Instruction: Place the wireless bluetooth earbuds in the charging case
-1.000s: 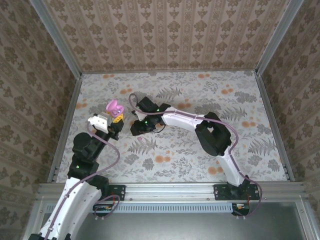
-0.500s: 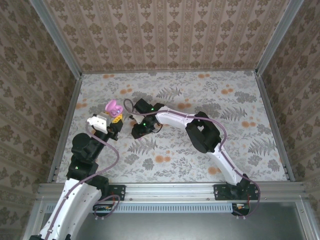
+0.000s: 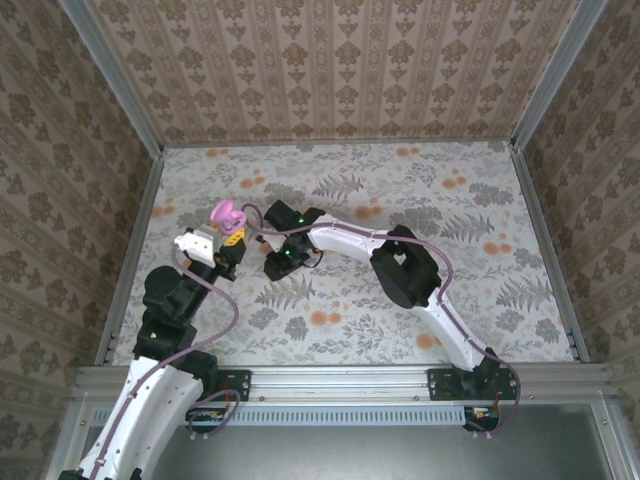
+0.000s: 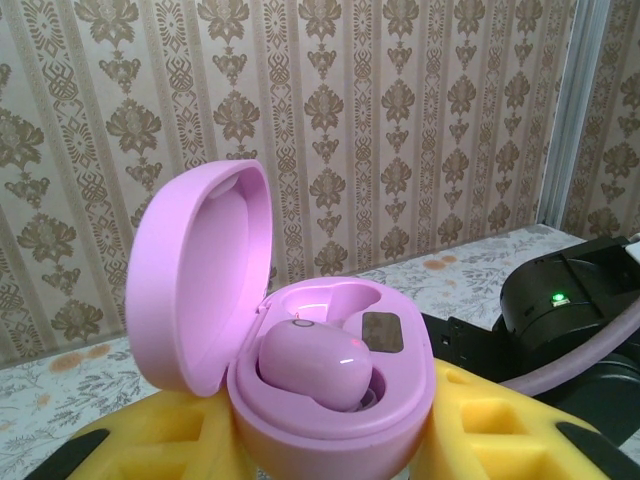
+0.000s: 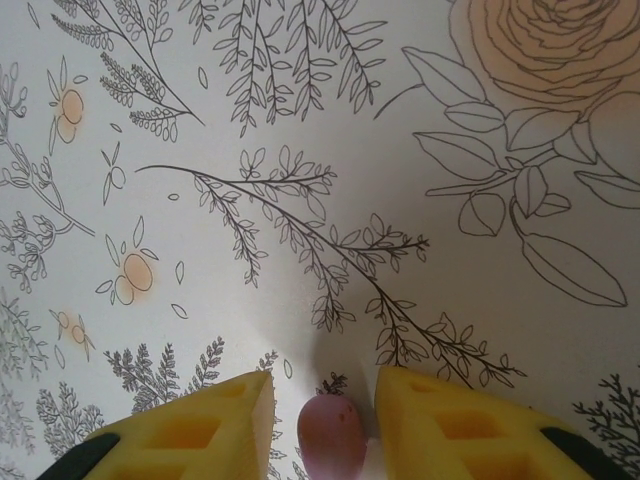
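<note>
Left gripper is clamping the charging case by its lower body, its yellow fingers pressing in on both sides of the case. The lid is standing swung open on the left of the case. A seated earbud, pink like the case, is resting in the well inside it, just beside a small dark patch on the case's inner deck. Behind the case and to its right, a black link of the right arm is showing a green light.

Right gripper is hanging low over the flowered table. In the top view it is sitting near the case, to its right and a little closer to the arm bases, without touching it. Its yellow fingertips are standing a narrow gap apart, with a loose earbud, pinkish, sitting between them. That earbud is lying close against the right-hand fingertip, while a sliver of table is showing on its other side. I cannot tell whether the jaws are pinching it or only bracketing it. The loose earbud is therefore lying outside the case, well short of its open well.
</note>
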